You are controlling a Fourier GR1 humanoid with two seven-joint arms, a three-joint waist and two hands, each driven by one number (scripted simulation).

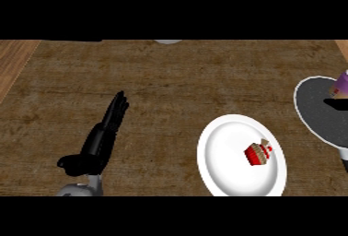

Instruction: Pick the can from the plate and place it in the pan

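Note:
A small red cupcake (pixel 258 153) with a pale top lies tilted on the white plate (pixel 228 138), right of the plate's middle. The dark grey pan (pixel 319 110) with a pale rim sits at the right edge, partly cut off, just beyond the plate's upper right. Its black handle (pixel 345 160) runs down along the right edge. My left hand (pixel 102 138) rests open on the counter at the left, fingers straight and pointing away, well clear of the plate. Only a black fingertip of the right hand shows, at the right edge.
A purple object (pixel 342 85) with a black fingertip below it stands at the pan's far right, cut by the frame. A pale rounded thing (pixel 168 41) peeks in at the counter's far edge. Brown wooden counter (pixel 176 78) spreads between hand and plate.

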